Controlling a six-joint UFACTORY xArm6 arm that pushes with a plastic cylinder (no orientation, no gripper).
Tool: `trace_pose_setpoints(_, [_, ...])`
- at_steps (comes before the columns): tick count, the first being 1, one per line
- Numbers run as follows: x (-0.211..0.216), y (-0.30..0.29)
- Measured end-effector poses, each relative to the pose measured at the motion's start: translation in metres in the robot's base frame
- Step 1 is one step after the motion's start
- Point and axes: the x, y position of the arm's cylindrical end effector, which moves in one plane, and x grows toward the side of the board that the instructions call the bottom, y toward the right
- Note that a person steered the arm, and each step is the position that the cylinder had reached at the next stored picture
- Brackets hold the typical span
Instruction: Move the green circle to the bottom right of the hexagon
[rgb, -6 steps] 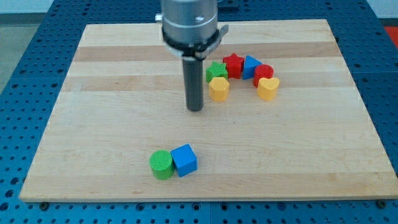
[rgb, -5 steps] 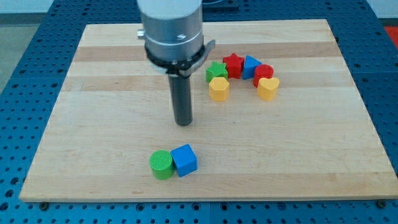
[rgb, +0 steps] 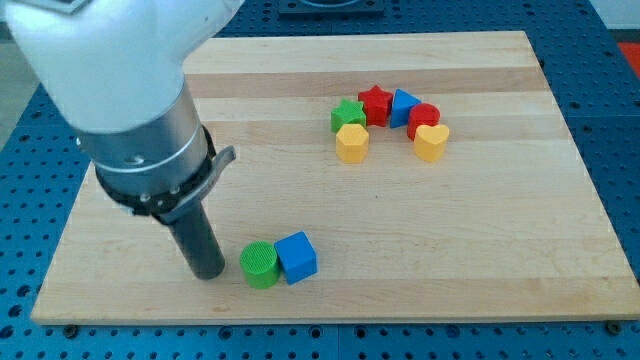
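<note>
the arm leans in from the upper left; my tip (rgb: 210, 272), a bare rod holding nothing, stands just left of the green circle (rgb: 260, 264), which touches the blue cube (rgb: 296, 256).

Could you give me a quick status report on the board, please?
My tip just left of the green circle block. Blue cube touching the circle's right side, in the way. Yellow hexagon block far off, upper right.
</note>
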Motion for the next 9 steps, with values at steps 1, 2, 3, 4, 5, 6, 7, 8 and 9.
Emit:
trace_pose_setpoints(1, [0.020,0.002])
trace_pose_setpoints(2, [0.019,0.017])
trace_pose_setpoints(3, [0.003,0.027])
trace_pose_setpoints(4, [-0.001,0.051])
trace_pose_setpoints(5, [-0.007,0.071])
trace_pose_setpoints(6, [-0.025,0.088])
trace_pose_setpoints(7, [-0.030,0.114])
trace_pose_setpoints(8, [-0.030,0.139])
trace_pose_setpoints(9, [-0.030,0.158])
